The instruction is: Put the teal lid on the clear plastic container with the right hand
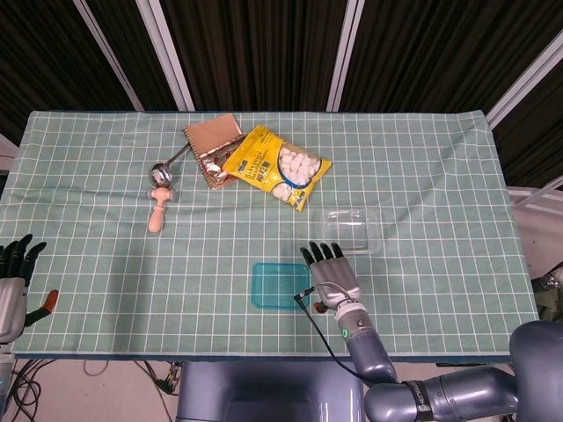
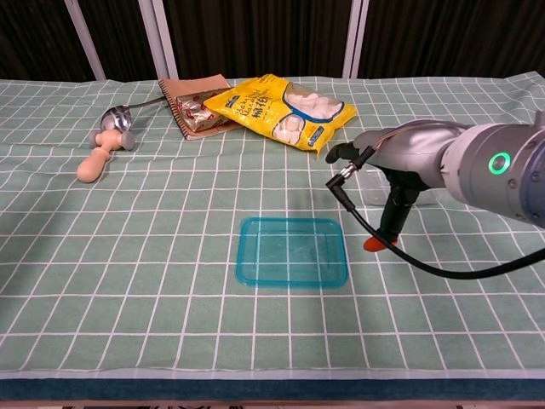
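Observation:
The teal lid (image 1: 280, 286) (image 2: 292, 263) lies flat on the green checked cloth near the table's front edge. To its upper right stands the clear plastic container (image 1: 352, 230), uncovered; in the chest view my right arm hides most of it. My right hand (image 1: 330, 273) (image 2: 398, 166) hovers just right of the lid, between lid and container, with its fingers spread and nothing in it. Its orange thumb tip (image 2: 375, 244) points down close to the cloth beside the lid's right edge. At the lower left edge of the head view, my left hand (image 1: 12, 274) is off the table, fingers apart and holding nothing.
A yellow snack bag (image 1: 277, 167) (image 2: 285, 106) and a brown packet (image 1: 212, 143) lie at the back centre. A metal scoop and a wooden mallet lie at the back left. A black cable (image 2: 375, 239) hangs from my right wrist.

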Controlling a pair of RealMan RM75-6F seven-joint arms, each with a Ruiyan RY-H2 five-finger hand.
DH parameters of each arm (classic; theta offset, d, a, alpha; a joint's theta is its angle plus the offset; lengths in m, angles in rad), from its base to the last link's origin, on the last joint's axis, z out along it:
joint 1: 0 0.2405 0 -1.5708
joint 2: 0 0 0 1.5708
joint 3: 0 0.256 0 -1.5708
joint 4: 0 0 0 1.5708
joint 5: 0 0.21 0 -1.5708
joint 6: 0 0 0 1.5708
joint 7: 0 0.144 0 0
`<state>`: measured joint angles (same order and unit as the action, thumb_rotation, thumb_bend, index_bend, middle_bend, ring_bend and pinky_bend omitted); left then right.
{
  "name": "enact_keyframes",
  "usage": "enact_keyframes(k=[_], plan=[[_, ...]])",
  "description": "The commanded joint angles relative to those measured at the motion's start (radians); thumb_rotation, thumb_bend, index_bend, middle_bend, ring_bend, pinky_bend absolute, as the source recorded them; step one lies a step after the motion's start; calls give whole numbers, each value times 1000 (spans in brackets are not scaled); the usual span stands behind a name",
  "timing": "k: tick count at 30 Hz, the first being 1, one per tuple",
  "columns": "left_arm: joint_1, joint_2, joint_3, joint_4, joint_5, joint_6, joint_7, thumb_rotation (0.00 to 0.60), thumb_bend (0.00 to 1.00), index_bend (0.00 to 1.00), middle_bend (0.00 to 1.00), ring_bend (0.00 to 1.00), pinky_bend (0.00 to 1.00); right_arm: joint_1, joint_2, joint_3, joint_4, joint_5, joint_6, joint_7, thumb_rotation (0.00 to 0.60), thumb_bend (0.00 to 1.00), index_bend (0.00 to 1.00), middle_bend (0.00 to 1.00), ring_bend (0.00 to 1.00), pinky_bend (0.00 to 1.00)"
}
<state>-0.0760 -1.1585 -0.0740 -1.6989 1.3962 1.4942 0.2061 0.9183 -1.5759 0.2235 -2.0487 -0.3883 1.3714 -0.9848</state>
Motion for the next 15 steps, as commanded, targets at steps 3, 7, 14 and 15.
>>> enact_keyframes(k=[3, 7, 14, 15], plan=[[0, 0, 0, -1, 0, 1, -1, 600, 315, 121, 0, 0, 0, 13, -45, 2, 35, 0, 2, 16, 600, 222, 0, 32, 0, 0], [0, 2, 0, -2, -1, 0, -4, 600, 315, 121, 0, 0, 0, 25, -78, 9, 72, 18, -1, 17, 600, 222, 0, 32, 0, 0], [0, 2, -1, -3, -5, -2, -7, 600, 316, 121, 0, 0, 0, 41, -109, 24, 112, 66, -14, 16, 600, 222, 0, 32, 0, 0], [0, 2, -1, -3, -7, -2, -7, 600, 316, 121, 0, 0, 0, 43, -112, 25, 115, 69, -15, 16, 600, 221, 0, 32, 0, 0]])
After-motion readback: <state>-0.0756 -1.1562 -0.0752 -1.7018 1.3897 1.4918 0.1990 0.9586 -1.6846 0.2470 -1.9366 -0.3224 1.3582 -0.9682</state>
